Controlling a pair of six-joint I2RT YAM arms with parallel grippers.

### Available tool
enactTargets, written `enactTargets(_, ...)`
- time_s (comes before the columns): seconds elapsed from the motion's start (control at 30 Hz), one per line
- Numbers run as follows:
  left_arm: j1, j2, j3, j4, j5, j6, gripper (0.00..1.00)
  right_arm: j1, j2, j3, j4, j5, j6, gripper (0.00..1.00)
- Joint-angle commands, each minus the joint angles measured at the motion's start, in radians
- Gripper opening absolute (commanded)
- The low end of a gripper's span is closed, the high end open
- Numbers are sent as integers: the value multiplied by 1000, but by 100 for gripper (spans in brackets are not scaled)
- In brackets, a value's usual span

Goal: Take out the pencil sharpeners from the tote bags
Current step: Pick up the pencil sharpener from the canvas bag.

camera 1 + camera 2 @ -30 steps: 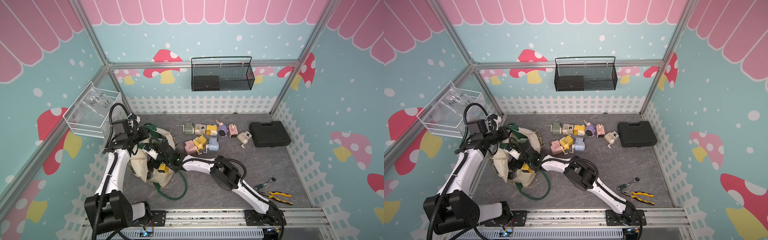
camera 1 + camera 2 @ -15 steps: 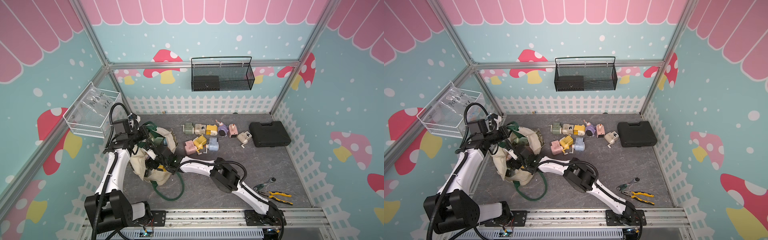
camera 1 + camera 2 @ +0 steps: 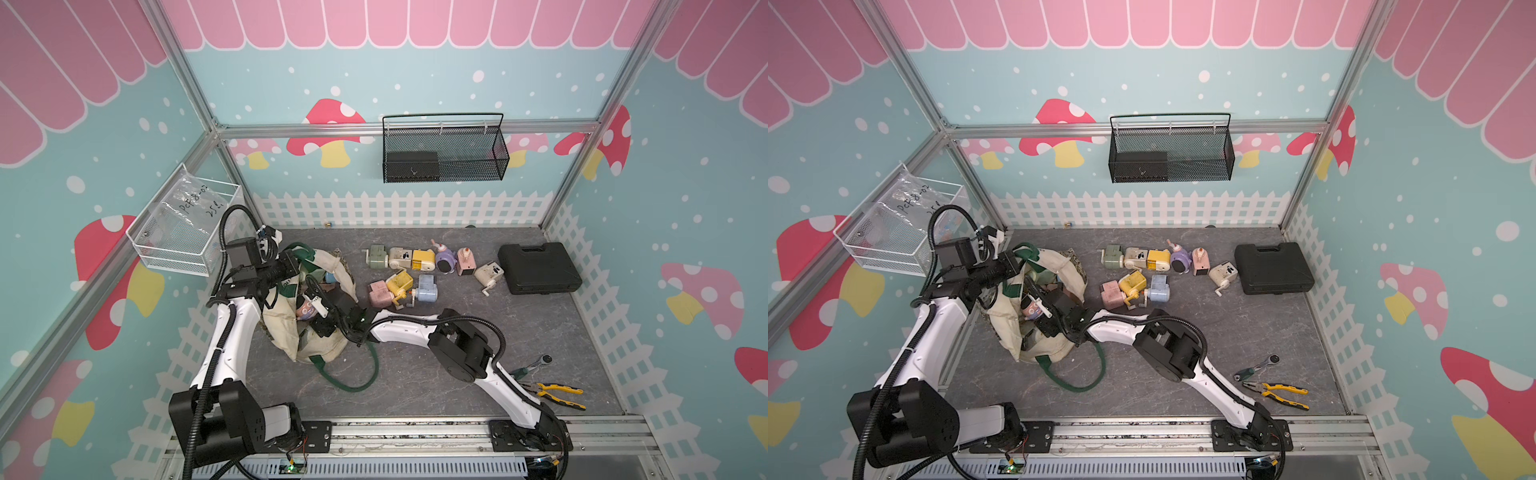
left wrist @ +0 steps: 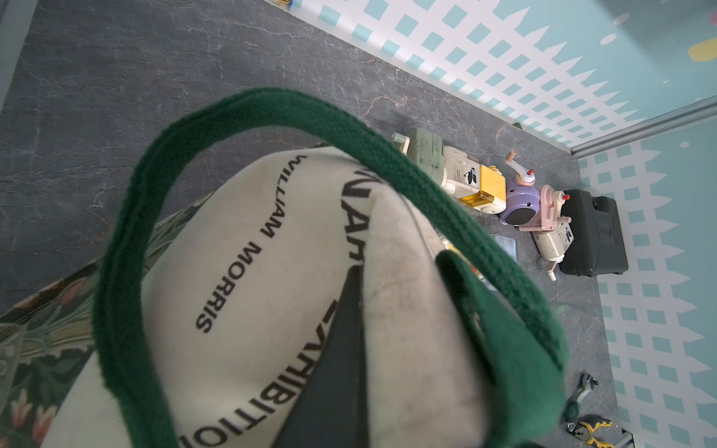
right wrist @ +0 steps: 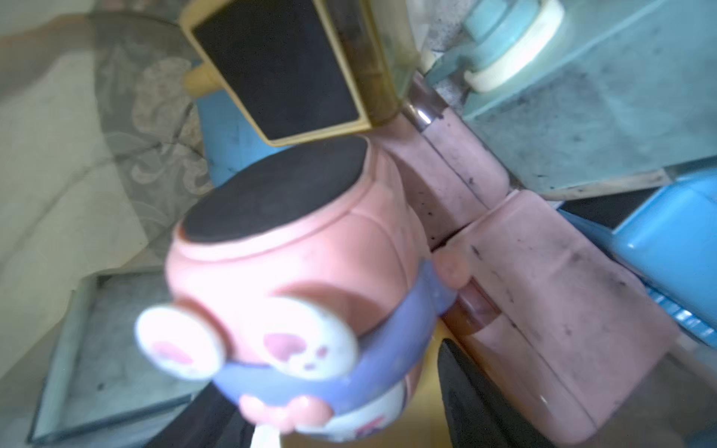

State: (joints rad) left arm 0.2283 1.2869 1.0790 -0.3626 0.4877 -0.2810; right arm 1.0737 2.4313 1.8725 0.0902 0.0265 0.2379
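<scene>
The left gripper (image 3: 297, 269) is clamped tight on the rim of the tote bag (image 3: 277, 328). It pinches cream canvas beside a dark green strap (image 4: 271, 112) that loops out past its jaws. The right gripper (image 3: 321, 318) is in the bag's mouth, jaws parted around a round pink sharpener (image 5: 302, 271) (purple band, white ears). One dark finger (image 5: 469, 395) stands just beside its body, but I cannot tell whether the pads press it. The sharpener's long axis runs straight out from between the jaws. Its black base points away from the wrist, deeper into the bag, and its white crank end lies back toward the wrist. Past the jaw tips lie a yellow sharpener (image 5: 279, 73), a boxy pink sharpener (image 5: 543, 310) and a blue sharpener (image 5: 667, 248). A cluster of sharpeners (image 3: 424, 259) sits on the grey floor (image 3: 457, 374), well apart from both pairs of jaws.
</scene>
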Motion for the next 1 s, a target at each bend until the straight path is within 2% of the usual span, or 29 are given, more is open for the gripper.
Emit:
enactTargets(0.0,1,-24,27,54,37,-10,0,-37,-27,-26,-1,-4,22,71)
enactTargets(0.13,1,-21,28,54,40,-11,0,-48,-56,-84,95,-93,17,74)
enactTargets(0.2,1,-20,30,54,40,-12,0,-48,-59,-92,129,-130,2,81)
enactTargets(0.3,0,-20,28,53,40,-12,0,-49,-40,-63,141,-146,-17,91)
enactTargets(0.47,1,-18,28,54,40,-12,0,-47,30,21,137,-120,-28,97)
enactTargets(0.83,0,-18,29,54,42,-14,0,-48,159,156,115,-212,-55,97)
enactTargets(0.97,1,-20,29,54,42,-14,0,-49,179,166,106,-194,-42,90)
